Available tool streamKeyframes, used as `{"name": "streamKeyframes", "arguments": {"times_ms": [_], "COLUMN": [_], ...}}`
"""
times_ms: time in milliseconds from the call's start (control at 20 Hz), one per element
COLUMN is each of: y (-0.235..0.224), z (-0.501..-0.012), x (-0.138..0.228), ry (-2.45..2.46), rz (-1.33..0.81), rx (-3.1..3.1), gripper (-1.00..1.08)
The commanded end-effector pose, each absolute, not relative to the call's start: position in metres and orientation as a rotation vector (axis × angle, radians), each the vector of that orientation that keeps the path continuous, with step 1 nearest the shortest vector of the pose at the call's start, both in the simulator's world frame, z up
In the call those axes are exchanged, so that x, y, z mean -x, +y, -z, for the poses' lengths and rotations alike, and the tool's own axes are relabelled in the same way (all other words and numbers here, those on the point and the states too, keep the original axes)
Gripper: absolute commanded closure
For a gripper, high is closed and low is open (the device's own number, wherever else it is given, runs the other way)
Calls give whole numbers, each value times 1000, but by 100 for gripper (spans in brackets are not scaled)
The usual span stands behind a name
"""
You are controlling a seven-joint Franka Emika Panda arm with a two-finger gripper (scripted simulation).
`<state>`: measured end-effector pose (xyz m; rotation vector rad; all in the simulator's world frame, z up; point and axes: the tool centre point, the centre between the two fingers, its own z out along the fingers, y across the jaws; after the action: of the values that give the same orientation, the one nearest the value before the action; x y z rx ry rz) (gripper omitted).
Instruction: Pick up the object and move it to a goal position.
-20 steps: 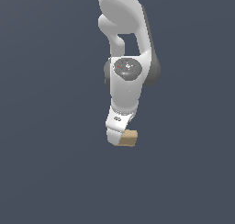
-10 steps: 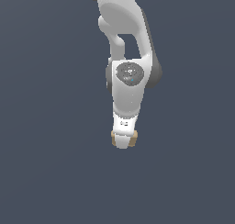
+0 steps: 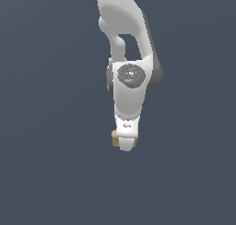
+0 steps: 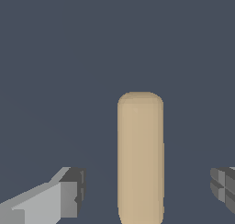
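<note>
The object (image 4: 140, 156) is being seen in the wrist view as a tan bar with rounded ends, lying between the fingers (image 4: 69, 195) of the gripper (image 4: 147, 191), which are being held spread wide and clear of it on both sides. It is being judged light, rigid and matte, so little slipping is expected; a hold across its narrow width, near mid-length, is being favoured. In the exterior view the object (image 3: 115, 137) is being largely hidden behind the gripper (image 3: 125, 145), whereas a second earlier it was being shown beside the fingertips.
</note>
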<state>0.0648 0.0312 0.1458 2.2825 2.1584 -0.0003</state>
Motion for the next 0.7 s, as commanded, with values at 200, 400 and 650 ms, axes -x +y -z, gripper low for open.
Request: {"name": "streamKeyframes", "arguments": {"times_ms": [200,400,650], "y": [31,32,31], "z": [-139,-119,-98], "x": [-65,-64,-63], "ry": [2159,2162,2164], "rz": [0,0,0], "rx": [-2282,-2279,-2278], "gripper": [-92,-92,-92]}}
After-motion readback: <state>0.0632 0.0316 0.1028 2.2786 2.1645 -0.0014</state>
